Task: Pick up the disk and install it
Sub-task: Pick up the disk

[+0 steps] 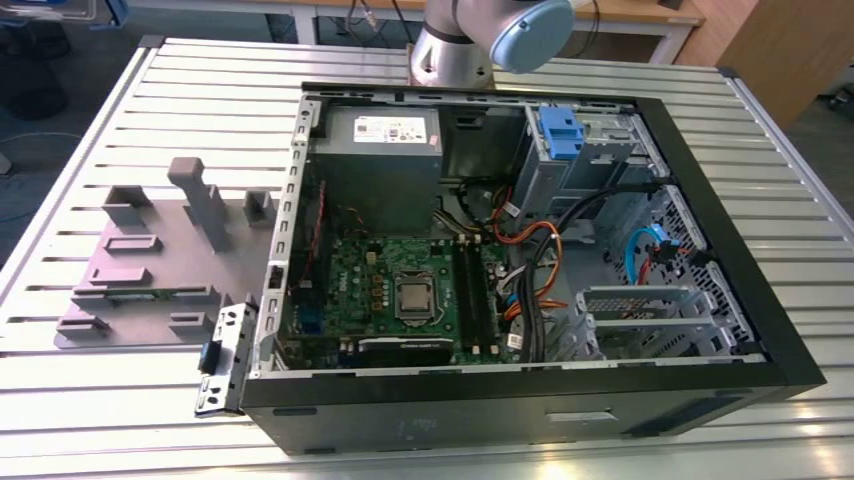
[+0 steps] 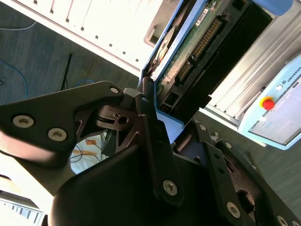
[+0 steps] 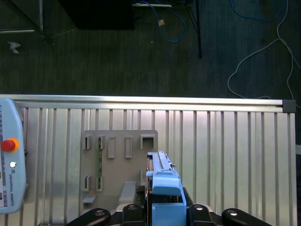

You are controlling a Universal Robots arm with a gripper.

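First wrist view: the black claw [image 3: 164,213] was clamped on the blue-framed silver disk [image 3: 163,183], held edge-on, long axis pointing away from the claw, above a grey slotted plate [image 3: 120,169] on the ribbed metal table [image 3: 225,155].

Arm [image 1: 487,40] cut off by exterior view's top edge. In first wrist view, disk [image 3: 163,181] gripped end hidden behind claw [image 3: 164,217] links and cropped by the picture edge; label face not tellable. Teach pendant [image 3: 8,169] half cropped. In second wrist view disk's far end runs off frame.
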